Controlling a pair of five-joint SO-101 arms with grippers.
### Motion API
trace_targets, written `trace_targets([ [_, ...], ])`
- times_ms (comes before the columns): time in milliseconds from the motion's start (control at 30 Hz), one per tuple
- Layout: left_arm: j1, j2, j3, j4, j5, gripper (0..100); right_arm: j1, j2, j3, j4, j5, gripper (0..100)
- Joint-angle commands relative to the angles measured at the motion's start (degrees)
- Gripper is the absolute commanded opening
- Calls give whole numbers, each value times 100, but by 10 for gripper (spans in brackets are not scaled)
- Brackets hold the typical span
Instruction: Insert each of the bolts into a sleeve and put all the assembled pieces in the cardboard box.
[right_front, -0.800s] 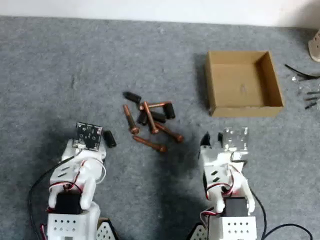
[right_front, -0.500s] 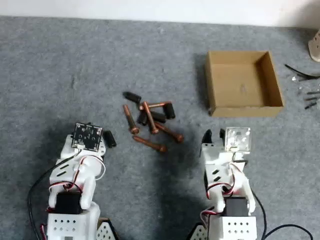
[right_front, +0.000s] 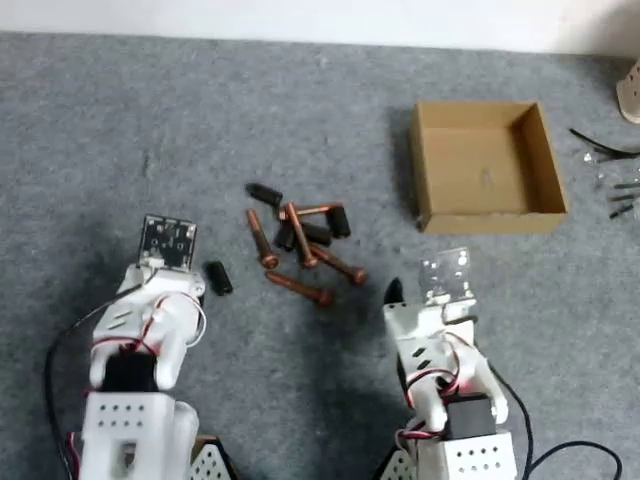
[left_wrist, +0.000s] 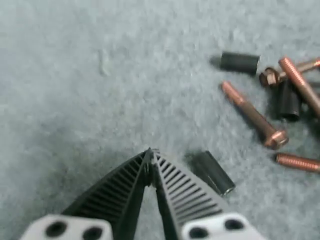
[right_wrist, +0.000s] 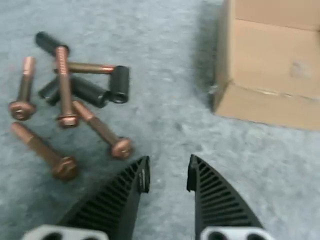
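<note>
Five bolts (right_front: 300, 288), five sleeves (right_front: 217, 277), one cardboard box (right_front: 490, 222)

High cam is fixed overhead and looks down on the whole grey table (right_front: 100, 130), arms at the near edge. Wrist cams sit low & close, looking fwd past the left gripper (left_wrist: 151, 160) & right gripper (right_wrist: 167, 172). All 3 share the bolt pile (right_front: 303, 245); high & right cams also share the cardboard box (right_front: 487, 165).

Odds and ends on the grey carpeted table (right_front: 120, 120)
Loose thin black wires (right_front: 600, 148) and some small dark bits (right_front: 622, 197) sit at the table's right edge near the far corner. A pale rounded thing (right_front: 630, 90) pokes in just beyond them, and a white strip (right_front: 300, 15) runs along the far edge.
</note>
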Motion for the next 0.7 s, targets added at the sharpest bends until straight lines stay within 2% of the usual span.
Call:
trace_targets([
  [0,-57,716,-426,-457,53,11,-330,189,-356,4,97,124],
  [233,-48,1121,-435,-774,70,11,-567,2237,-1279,-567,281,124],
  [500,-40,1156,-365,-1002,62,11,-1253,5420,-3380,-1024,325,124],
  [667,-48,1130,-251,-1196,53,11,-1332,7407,-4954,-998,334,124],
])
